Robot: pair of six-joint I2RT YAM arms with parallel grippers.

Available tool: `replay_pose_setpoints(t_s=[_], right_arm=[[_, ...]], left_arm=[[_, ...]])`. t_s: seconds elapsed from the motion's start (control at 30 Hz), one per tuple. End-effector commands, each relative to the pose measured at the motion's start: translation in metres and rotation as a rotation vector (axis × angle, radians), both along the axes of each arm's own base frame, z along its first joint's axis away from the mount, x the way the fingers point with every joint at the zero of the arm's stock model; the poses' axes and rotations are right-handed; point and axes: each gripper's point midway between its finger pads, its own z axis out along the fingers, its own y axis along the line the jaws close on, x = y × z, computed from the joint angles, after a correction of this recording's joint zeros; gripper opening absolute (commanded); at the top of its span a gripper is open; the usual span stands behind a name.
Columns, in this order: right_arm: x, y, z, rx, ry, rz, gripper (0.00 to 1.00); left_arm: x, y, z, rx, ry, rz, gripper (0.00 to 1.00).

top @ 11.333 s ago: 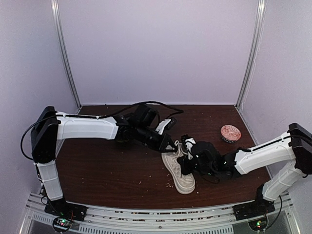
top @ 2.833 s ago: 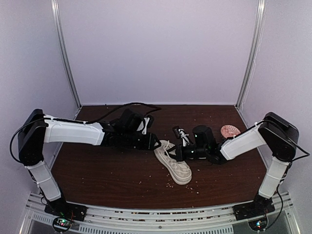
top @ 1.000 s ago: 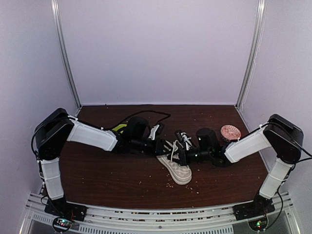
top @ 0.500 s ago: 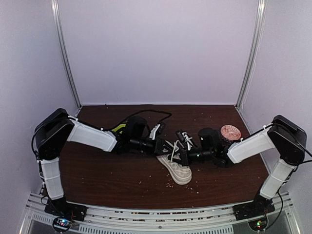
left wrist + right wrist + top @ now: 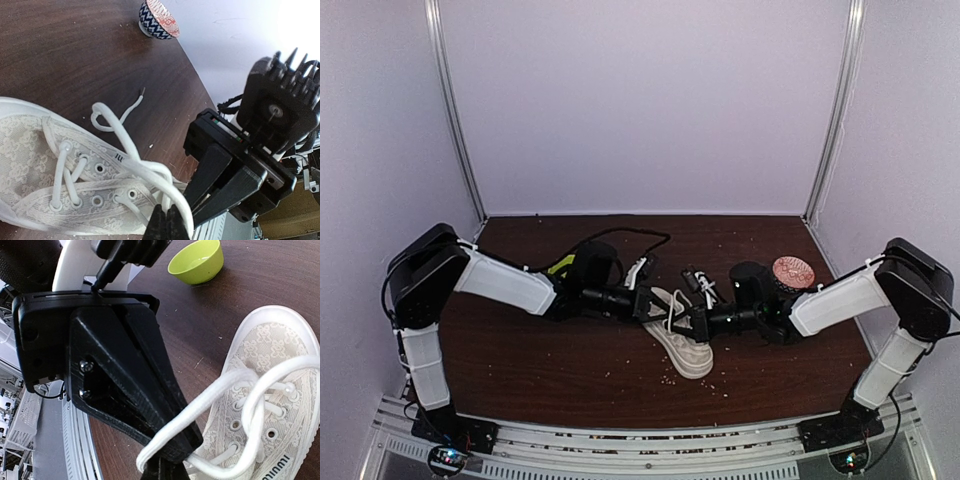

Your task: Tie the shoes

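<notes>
Under the two pairs of jaws lies the dark brown table (image 5: 520,370), with small crumbs on it. Directly below the place where the jaws meet rests the off-white sneaker (image 5: 688,352) on its thick white sole, the toe toward the far edge. The left gripper (image 5: 167,222) comes from the left side and the right gripper (image 5: 162,471) from the right side, tip almost against tip above the eyelets. The left jaws are pressed together on the white laces (image 5: 125,140), which rise from the eyelets to them. The right jaws also look closed on a loop of the same laces, though their tips sit at the very edge of the wrist view. Behind the left jaws stands a green bowl (image 5: 197,261). Behind the right jaws, well apart, stands a patterned bowl (image 5: 792,271) with a reddish inside. One free lace end lies on the table beside the sneaker, on the side of the patterned bowl.
</notes>
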Motion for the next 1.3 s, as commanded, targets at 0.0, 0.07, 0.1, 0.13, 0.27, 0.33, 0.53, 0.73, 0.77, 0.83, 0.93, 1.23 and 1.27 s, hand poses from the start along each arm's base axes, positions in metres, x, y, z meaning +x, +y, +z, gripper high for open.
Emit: replay_pose_setpoints(t_s=[0.0, 0.07, 0.1, 0.13, 0.27, 0.33, 0.53, 0.73, 0.77, 0.83, 0.93, 1.23, 1.27], right_arm=[[0.008, 0.003, 0.036, 0.079, -0.109, -0.013, 0.00], [0.007, 0.003, 0.035, 0.075, -0.106, -0.012, 0.00], [0.008, 0.002, 0.034, 0.074, -0.106, -0.013, 0.00], [0.007, 0.002, 0.033, 0.072, -0.105, -0.013, 0.00], [0.009, -0.001, 0.028, 0.047, -0.095, -0.029, 0.02], [0.010, -0.005, 0.025, 0.019, -0.096, -0.044, 0.11], [0.015, -0.035, 0.018, -0.096, -0.154, -0.134, 0.40], [0.032, -0.081, 0.021, -0.260, -0.244, -0.285, 0.55], [0.035, -0.089, 0.018, -0.313, -0.258, -0.306, 0.56], [0.043, -0.112, 0.011, -0.429, -0.255, -0.396, 0.57], [0.055, -0.147, 0.003, -0.577, -0.230, -0.531, 0.58], [0.066, -0.201, -0.021, -0.790, -0.100, -0.782, 0.58], [0.067, -0.199, -0.023, -0.794, -0.093, -0.779, 0.58]], left_arm=[[-0.016, 0.006, 0.002, 0.015, -0.005, -0.032, 0.00], [-0.015, 0.008, 0.006, 0.014, -0.015, -0.018, 0.00], [-0.014, 0.009, 0.007, 0.012, -0.022, -0.012, 0.00], [-0.013, 0.009, 0.010, 0.009, -0.029, -0.005, 0.00], [-0.009, 0.013, 0.016, 0.013, -0.048, 0.027, 0.00], [-0.005, 0.016, 0.016, 0.030, -0.055, 0.049, 0.00], [0.008, 0.040, 0.005, 0.148, -0.054, 0.145, 0.00], [0.013, 0.062, -0.003, 0.294, -0.083, 0.186, 0.00], [0.013, 0.065, -0.003, 0.312, -0.088, 0.189, 0.00], [0.013, 0.072, -0.003, 0.357, -0.100, 0.200, 0.00], [0.014, 0.086, -0.005, 0.436, -0.118, 0.213, 0.00], [0.011, 0.128, -0.011, 0.610, -0.156, 0.272, 0.00], [0.010, 0.131, -0.012, 0.615, -0.153, 0.280, 0.00]])
